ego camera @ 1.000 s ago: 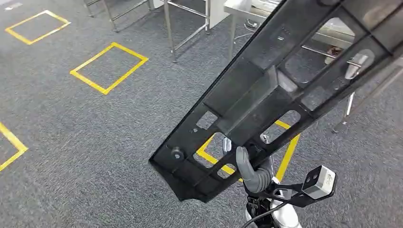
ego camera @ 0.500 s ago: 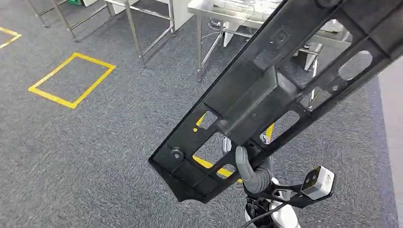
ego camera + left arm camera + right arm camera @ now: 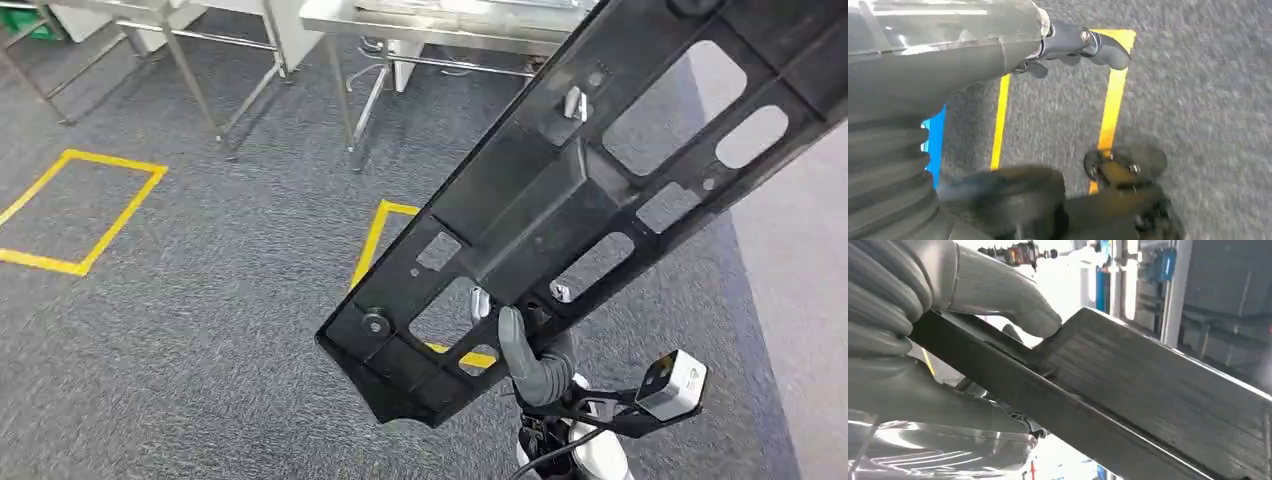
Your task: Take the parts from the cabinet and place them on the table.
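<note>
on the left of the head view you have grey carpet with a yellow taped square [image 3: 75, 215], then the legs of steel tables [image 3: 340, 60] along the top. moving right, the long black part [image 3: 560, 200] runs as a slant from low centre up to the top right corner, carried in the air above the floor and touching no table. under its lower end sits your right hand [image 3: 535, 360], its thumb hooked over the part's edge onto its near face.

progress, as a judgement: the part looks already out of the cabinet and in transit; setting it down on a table is not yet done.

the right wrist view gives what the head view hides: the thick grey thumb [image 3: 998, 290] pressed on the part's flat face, fingers clamped around its edge, so that hand is holding the part. the left wrist view looks down at carpet and yellow tape, with the left hand [image 3: 1068, 45] hanging and its dark fingers curled in around nothing.
</note>
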